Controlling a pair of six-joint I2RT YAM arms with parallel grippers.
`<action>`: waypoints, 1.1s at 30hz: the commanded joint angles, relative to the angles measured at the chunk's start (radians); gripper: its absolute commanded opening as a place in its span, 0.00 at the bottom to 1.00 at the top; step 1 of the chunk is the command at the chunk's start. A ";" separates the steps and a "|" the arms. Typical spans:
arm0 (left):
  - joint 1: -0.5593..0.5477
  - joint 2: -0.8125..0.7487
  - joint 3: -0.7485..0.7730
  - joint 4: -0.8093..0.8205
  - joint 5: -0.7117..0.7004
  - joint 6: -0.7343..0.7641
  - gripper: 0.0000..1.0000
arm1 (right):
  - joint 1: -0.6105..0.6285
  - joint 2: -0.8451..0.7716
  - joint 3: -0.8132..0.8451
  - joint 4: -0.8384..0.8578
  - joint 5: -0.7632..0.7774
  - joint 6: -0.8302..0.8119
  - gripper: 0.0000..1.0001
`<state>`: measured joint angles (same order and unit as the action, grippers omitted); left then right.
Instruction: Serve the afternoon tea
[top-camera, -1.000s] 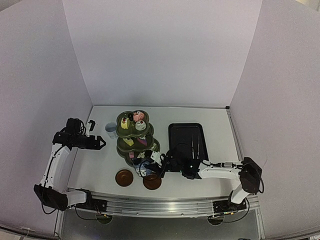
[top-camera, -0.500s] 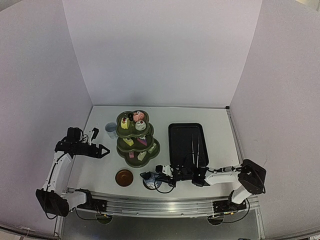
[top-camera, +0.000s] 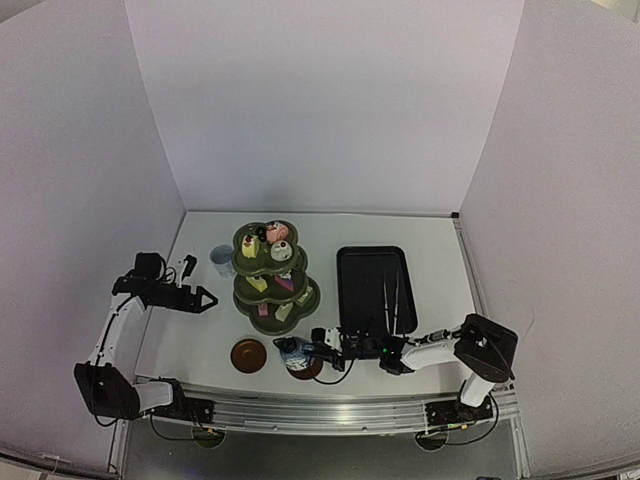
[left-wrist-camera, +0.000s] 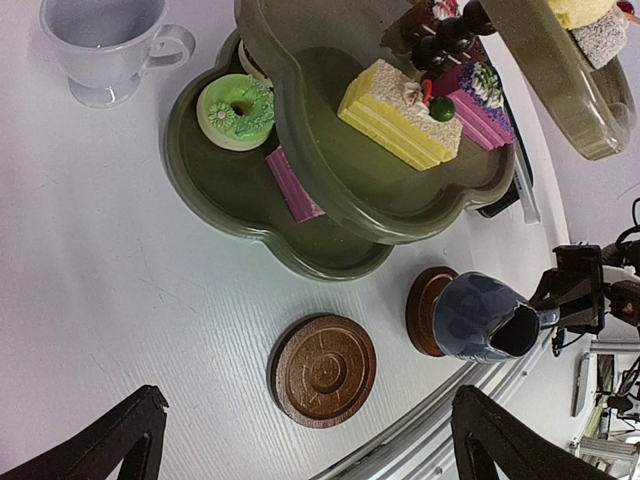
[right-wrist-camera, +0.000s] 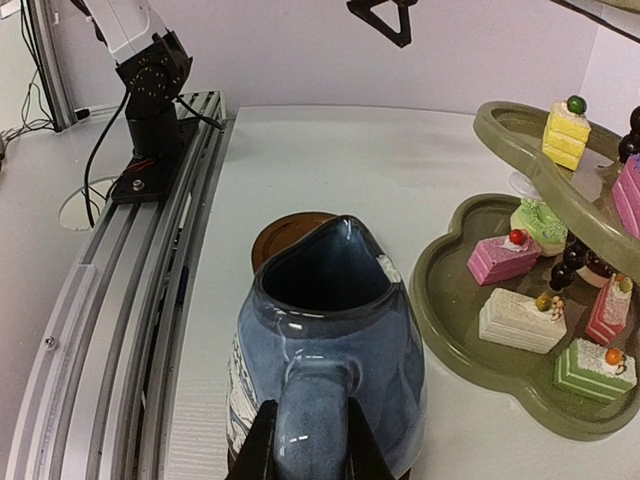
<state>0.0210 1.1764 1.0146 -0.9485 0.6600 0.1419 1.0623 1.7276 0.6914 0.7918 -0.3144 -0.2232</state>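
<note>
White table (top-camera: 430, 235), faint wood-grain surface. Dark green three-tier scalloped stand (left-wrist-camera: 230, 190), smooth matt lobed trays, left of centre. Black rectangular tray (top-camera: 372, 275), right of the stand, with slim metal tongs (top-camera: 392, 295) lying on it. Small blue jug (right-wrist-camera: 325, 350), glossy mottled glaze with a pinched spout, at the table's near edge just near of the stand; it overlaps the right-hand brown coaster (left-wrist-camera: 425, 310), and whether they touch cannot be told. White cup (left-wrist-camera: 108, 40), footed with a loop handle, left of the stand. Second round ridged coaster (left-wrist-camera: 323, 370), bare, to the jug's left. Pastries: yellow layered slice (left-wrist-camera: 398, 112), green iced ring (left-wrist-camera: 236, 105), pink slice (right-wrist-camera: 497, 257), white slice (right-wrist-camera: 520, 318). Right gripper (right-wrist-camera: 308, 440), jaws clamped on the jug's handle. Left gripper (top-camera: 205, 299), jaws spread, holding nothing, left of the stand. Half a second earlier the jug covered its coaster; a second earlier the right gripper was at the stand's near edge.
</note>
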 joint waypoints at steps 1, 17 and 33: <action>0.005 0.015 0.056 0.017 0.021 0.034 1.00 | -0.006 -0.005 -0.016 0.149 -0.010 -0.011 0.00; 0.007 0.015 0.054 0.024 0.039 0.031 1.00 | -0.012 0.091 -0.009 0.211 -0.017 -0.007 0.00; 0.010 0.026 0.060 0.034 0.033 0.033 1.00 | -0.012 0.075 -0.107 0.208 -0.023 0.024 0.28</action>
<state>0.0233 1.1948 1.0264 -0.9405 0.6800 0.1587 1.0524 1.8175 0.5977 0.9465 -0.3322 -0.1929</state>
